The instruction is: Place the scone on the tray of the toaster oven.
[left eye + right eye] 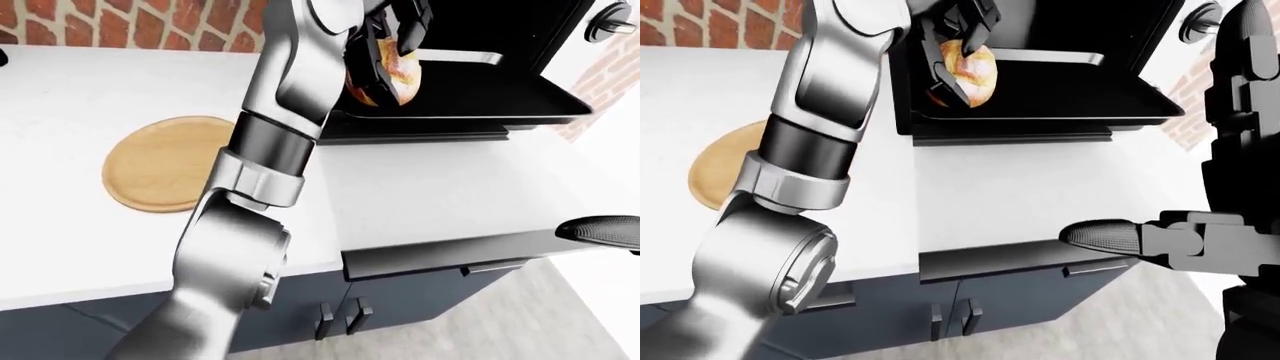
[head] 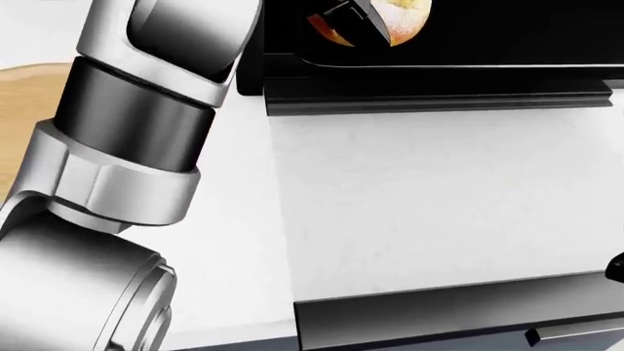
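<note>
Left hand grips scone over tray; only right-eye view shows right hand.

the left arm rises from the bottom left of the left-eye view, its silver forearm and dark wrist band running up toward the top middle. the left hand sits at the top of the right-eye view, its black fingers curled round the scone, one finger under it on the left and another over its top. the right hand's fingers stand as a dark column along the right edge of the right-eye view. the right hand is held up at the right, its dark thumb pointing left, gripping nothing; whether its other fingers are spread does not show.
</note>
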Controlling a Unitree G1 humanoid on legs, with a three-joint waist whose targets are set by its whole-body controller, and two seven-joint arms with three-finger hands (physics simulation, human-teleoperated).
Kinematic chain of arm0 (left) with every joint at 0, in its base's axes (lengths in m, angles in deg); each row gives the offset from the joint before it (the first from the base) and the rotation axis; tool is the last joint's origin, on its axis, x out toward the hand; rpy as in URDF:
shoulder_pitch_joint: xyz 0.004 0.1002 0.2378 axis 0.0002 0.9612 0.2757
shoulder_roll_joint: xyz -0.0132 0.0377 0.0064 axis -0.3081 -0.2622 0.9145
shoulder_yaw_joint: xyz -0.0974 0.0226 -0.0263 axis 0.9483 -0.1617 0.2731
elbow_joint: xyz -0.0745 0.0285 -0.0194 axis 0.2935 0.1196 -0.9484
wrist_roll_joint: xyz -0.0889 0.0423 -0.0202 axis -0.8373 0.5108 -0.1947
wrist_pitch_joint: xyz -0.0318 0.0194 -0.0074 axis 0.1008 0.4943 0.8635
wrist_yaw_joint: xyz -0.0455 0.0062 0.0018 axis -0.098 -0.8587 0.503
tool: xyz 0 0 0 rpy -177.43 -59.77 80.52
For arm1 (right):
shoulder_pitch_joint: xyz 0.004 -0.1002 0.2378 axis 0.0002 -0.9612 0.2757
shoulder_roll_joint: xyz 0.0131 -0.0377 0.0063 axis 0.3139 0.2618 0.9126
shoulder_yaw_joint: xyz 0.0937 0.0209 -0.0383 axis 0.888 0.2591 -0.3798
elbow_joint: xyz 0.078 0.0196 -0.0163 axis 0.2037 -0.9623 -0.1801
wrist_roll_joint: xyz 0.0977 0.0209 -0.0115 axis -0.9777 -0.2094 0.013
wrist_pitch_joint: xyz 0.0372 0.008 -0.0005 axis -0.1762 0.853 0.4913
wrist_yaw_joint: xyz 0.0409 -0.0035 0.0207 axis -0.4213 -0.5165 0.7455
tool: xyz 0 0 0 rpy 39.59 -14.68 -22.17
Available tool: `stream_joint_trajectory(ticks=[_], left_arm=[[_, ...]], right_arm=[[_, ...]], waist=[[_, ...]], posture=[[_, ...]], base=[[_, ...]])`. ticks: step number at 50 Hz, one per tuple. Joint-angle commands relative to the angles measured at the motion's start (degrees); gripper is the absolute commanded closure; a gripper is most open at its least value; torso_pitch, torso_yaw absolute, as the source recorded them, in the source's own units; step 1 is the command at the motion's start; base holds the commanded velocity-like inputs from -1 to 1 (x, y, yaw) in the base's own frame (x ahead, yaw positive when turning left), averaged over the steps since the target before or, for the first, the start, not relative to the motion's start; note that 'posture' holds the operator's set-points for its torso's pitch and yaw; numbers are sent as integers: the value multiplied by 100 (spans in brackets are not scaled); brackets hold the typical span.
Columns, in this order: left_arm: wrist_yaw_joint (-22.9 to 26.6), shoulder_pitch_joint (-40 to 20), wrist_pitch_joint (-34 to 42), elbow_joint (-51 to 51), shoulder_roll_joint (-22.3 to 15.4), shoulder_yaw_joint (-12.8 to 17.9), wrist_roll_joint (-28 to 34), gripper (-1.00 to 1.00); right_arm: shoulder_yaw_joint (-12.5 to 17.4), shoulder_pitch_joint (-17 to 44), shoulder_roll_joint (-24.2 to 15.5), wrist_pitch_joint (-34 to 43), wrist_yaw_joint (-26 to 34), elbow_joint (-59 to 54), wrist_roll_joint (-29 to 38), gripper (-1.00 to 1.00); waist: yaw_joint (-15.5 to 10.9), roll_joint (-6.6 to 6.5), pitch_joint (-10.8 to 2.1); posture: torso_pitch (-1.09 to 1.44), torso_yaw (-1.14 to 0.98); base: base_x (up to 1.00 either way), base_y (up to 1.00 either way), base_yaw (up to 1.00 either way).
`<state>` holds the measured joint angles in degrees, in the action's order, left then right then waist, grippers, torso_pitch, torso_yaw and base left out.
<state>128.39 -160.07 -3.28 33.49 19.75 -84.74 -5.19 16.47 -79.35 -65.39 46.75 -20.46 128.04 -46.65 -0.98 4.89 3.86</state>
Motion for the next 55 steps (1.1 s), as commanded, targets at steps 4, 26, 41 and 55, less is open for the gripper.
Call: stream_joint_trajectory(ticks=[4, 26, 41, 55], left_arm=[[-122, -241, -111, 159, -34, 51, -26, 100], [-53, -139, -117, 201, 1, 15, 18, -19], [12, -215, -123, 151, -26, 18, 71, -100], [970, 78, 1152, 2306, 134, -128, 478, -100]], right_arm=[[118, 45, -63, -121, -1, 0, 106, -100], [14, 93, -57, -92, -6, 0, 162, -100], [232, -1, -66, -99, 44, 0, 26, -100], [122, -12, -59, -135, 27, 0, 127, -100]], waist=[[3, 26, -137], [-2, 28, -145], [-2, 28, -149], [13, 4, -114]], posture=[[0, 0], [0, 0], [0, 0], [0, 0]], base=[[0, 0, 0], [0, 0, 0], [0, 0, 0], [0, 0, 0]])
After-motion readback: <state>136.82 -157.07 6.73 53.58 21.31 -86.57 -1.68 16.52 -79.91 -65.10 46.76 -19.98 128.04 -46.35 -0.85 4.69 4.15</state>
